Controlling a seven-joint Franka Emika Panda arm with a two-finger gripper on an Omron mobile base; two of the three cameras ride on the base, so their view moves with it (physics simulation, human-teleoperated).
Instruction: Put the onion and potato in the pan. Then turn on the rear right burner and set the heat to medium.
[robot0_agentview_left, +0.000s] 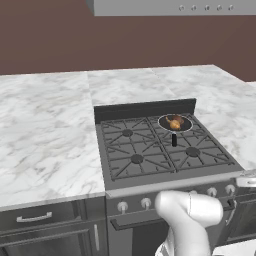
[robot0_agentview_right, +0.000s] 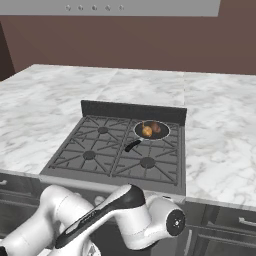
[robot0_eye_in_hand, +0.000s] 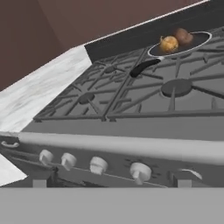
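The pan (robot0_agentview_right: 165, 133) stands on the rear right burner (robot0_agentview_left: 196, 131), whose ring it covers, and its black handle (robot0_eye_in_hand: 142, 68) points toward the stove's front. Inside lie the golden-tan onion (robot0_agentview_right: 147, 131) and, touching it, the reddish-brown potato (robot0_agentview_right: 156, 128). Both also show in the hand view, the onion (robot0_eye_in_hand: 169, 43) left of the potato (robot0_eye_in_hand: 184, 36). My gripper (robot0_eye_in_hand: 111, 183) hovers low in front of the stove's knob panel. Its fingertips (robot0_eye_in_hand: 39, 182) stand wide apart, open and holding nothing.
A row of round knobs (robot0_eye_in_hand: 98, 165) runs along the stove's front panel under a pale bar (robot0_eye_in_hand: 113, 144). The front right burner (robot0_eye_in_hand: 176, 86) lies bare. Marble counter (robot0_agentview_left: 45, 135) flanks the stove on both sides, with a range hood (robot0_agentview_left: 170, 7) above.
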